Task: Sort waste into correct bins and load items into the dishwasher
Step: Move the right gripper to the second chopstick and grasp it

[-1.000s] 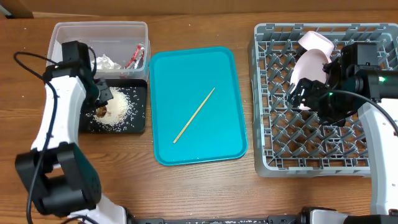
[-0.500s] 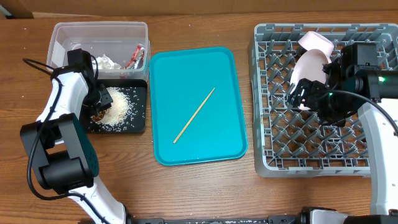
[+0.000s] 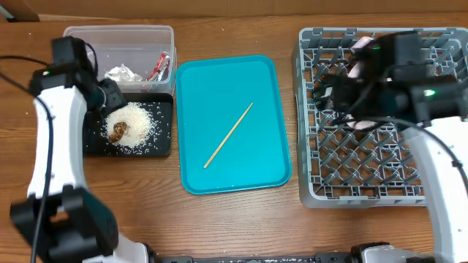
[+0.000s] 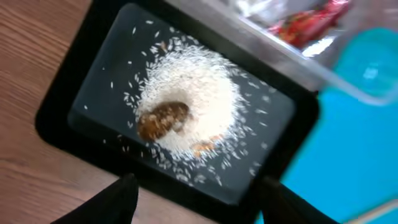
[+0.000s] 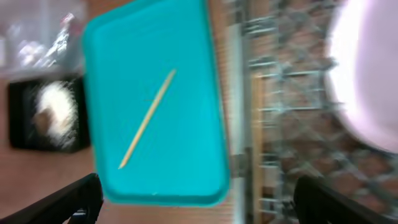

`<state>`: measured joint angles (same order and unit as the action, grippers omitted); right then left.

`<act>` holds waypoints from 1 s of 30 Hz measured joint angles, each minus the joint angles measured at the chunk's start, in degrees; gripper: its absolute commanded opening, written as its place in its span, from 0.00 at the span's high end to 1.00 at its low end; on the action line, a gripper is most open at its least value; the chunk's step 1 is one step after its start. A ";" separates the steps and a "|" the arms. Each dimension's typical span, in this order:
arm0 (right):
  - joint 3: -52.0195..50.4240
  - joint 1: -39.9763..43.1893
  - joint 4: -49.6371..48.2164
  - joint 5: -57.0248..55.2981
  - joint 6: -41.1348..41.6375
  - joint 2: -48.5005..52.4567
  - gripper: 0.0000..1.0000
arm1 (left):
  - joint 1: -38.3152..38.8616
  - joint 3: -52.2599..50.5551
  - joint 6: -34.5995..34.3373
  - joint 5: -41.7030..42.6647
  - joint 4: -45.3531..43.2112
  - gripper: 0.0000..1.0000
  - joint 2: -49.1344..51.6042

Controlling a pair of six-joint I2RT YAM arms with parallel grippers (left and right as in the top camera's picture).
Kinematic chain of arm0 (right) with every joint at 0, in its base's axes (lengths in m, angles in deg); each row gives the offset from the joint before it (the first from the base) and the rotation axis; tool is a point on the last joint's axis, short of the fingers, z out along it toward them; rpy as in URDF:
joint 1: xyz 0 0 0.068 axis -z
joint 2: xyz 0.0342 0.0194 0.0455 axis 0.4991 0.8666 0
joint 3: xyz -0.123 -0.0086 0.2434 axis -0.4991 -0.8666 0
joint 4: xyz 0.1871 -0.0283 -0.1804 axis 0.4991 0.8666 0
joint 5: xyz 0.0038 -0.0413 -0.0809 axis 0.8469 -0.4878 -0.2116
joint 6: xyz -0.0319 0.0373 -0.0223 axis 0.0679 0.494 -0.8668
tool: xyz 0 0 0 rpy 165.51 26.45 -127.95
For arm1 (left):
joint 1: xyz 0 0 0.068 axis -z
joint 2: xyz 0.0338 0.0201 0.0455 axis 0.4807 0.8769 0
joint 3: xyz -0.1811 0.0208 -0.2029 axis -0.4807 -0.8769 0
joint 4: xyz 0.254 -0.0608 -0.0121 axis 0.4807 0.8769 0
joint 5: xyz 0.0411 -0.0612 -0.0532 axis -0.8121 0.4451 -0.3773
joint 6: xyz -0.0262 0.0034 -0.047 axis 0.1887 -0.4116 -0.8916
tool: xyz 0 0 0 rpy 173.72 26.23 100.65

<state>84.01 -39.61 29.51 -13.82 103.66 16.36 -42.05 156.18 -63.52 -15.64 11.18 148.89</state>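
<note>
A black tray holds a pile of white rice with a brown food scrap on it. My left gripper hovers over the tray's far left corner, open and empty, its fingertips spread wide. Behind the tray, the clear tub contains the red-and-white wrapper and white paper. One chopstick lies on the teal tray. My right gripper is open and empty over the grey dish rack's left part. A pale plate stands in the rack.
The teal tray fills the middle of the wooden table between the bins and the rack. The right arm is blurred and covers the rack's far right part. Upright pegs cover the rack floor. A black cable trails beside the left arm.
My left gripper opened and rose back toward the far left, leaving the brown scrap on the rice. My right arm swung left and farther back across the rack.
</note>
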 measured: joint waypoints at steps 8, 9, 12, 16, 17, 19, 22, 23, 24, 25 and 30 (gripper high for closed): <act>0.42 -18.88 -7.23 0.68 11.37 13.88 0.00 | 1.62 0.70 0.02 1.42 7.30 0.35 -1.90; 0.48 -20.15 -7.17 1.01 12.74 16.44 0.00 | 1.62 0.70 0.04 1.29 7.58 0.36 -1.90; 0.98 -23.15 -6.91 1.44 17.03 25.27 0.00 | 1.62 0.70 0.02 0.83 7.61 0.35 -1.90; 8.81 -23.52 -7.76 0.07 22.29 33.68 0.01 | 1.62 0.70 0.00 0.81 7.52 0.34 -1.90; 10.38 -23.74 -8.02 -1.01 23.39 34.58 0.01 | 1.62 0.70 -0.02 0.76 7.41 0.34 -1.90; 13.62 -24.96 -10.80 -4.68 26.82 37.99 0.01 | 1.62 0.68 -0.04 0.76 7.39 0.34 -1.90; 13.62 -26.75 -10.56 -9.16 31.43 41.83 0.01 | 1.62 0.68 -0.04 0.61 7.39 0.33 -1.90; 13.62 -26.86 -10.40 -9.70 32.04 42.51 0.00 | 1.62 0.68 -0.04 0.61 7.39 0.33 -1.90; 13.62 -27.06 -10.03 -10.71 32.98 43.45 0.01 | 1.62 0.68 -0.04 0.61 7.39 0.33 -1.90; 13.62 -27.12 -9.81 -11.17 33.62 44.35 0.01 | 1.62 0.68 -0.04 0.61 7.39 0.33 -1.90; 13.62 -27.12 -7.91 -12.66 34.60 48.02 0.00 | 1.62 0.68 -0.04 0.61 7.39 0.33 -1.90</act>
<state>97.63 -66.74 21.60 -26.47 138.26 64.38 -40.43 156.85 -63.56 -15.03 18.57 146.99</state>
